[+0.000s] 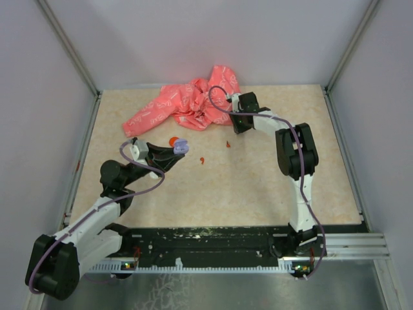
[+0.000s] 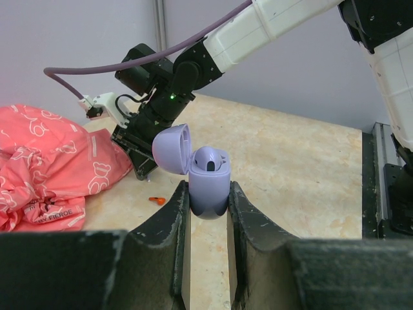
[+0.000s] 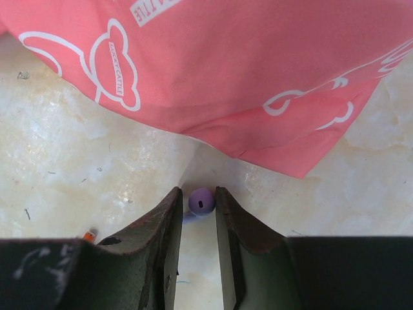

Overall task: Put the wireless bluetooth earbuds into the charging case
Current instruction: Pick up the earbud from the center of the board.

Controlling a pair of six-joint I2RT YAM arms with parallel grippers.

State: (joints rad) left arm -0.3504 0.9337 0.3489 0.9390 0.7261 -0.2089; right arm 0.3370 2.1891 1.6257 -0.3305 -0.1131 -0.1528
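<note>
While your left tool (image 2: 207, 192) is clenched on the charging case (image 2: 208, 184), its wrist view shows you the lavender case standing upright between the fingers. The lid (image 2: 171, 148) is flipped open to the left, and a seated earbud (image 2: 208, 160), also lavender, sits in the well. From above, you have the case over the surface (image 1: 258, 187) left of centre, and a red-orange disc (image 1: 173, 141) lies just beside it on the far side. Moving right, you meet a tiny red piece (image 1: 202, 159) on the bare surface near the case. Another tiny red bit (image 1: 228, 144) lies farther right, close to your right arm's tool. Behind all of these, the pink printed cloth (image 1: 187, 106) lies crumpled toward the back wall. Your right tool (image 3: 199, 192) is down at the cloth's right edge. Its wrist view shows you the second earbud (image 3: 201, 202), a small lavender bud, between the still-closing fingertips just off the cloth's hem, with pale surface under it.
</note>
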